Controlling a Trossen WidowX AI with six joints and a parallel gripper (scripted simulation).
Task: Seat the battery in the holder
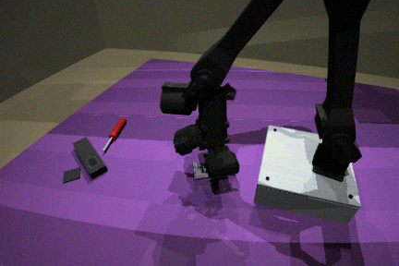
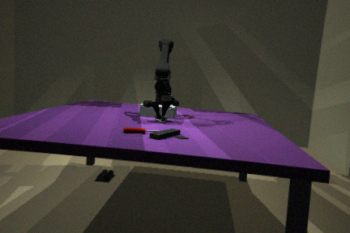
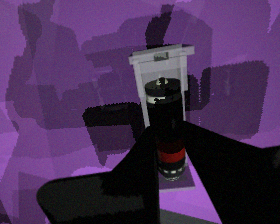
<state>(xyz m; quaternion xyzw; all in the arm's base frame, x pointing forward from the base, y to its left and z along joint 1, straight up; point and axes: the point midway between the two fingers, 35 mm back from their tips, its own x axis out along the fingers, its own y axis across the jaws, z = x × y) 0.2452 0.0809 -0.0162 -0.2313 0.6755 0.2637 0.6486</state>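
- The gripper [image 3: 166,150] is clamped on the battery [image 3: 165,117], its two dark fingers pressing the lower, red-banded part from either side.
- In the wrist view the battery runs lengthwise over the holder [image 3: 139,82], a pale tray with a raised bar at its far end.
- The battery's far end, with a white ring and a small nub, points at that bar and stops just short of it.
- Whether the battery touches the tray floor cannot be told, though its near end shows between the fingers.
- The battery looks lined up with the tray's long sides, roughly centred between them.
- In the top view the gripper [image 1: 216,176] points down at the mat [image 1: 139,216], with a pale corner of the holder [image 1: 199,170] showing just to its left.
- The holder sits near the grey box [image 1: 296,170] that carries the arm's base, apart from it.
- Well to the left on the mat lie a screwdriver [image 1: 115,133] with a red handle, a dark block [image 1: 90,157] and a small dark square [image 1: 71,175].
- The screwdriver tip is near the block's far end; the square lies just beside the block's near end.
- In the exterior view the table [image 2: 227,161] carries the arm [image 2: 164,76] near its back, with the screwdriver [image 2: 135,130] and the block [image 2: 164,133] nearer the front.
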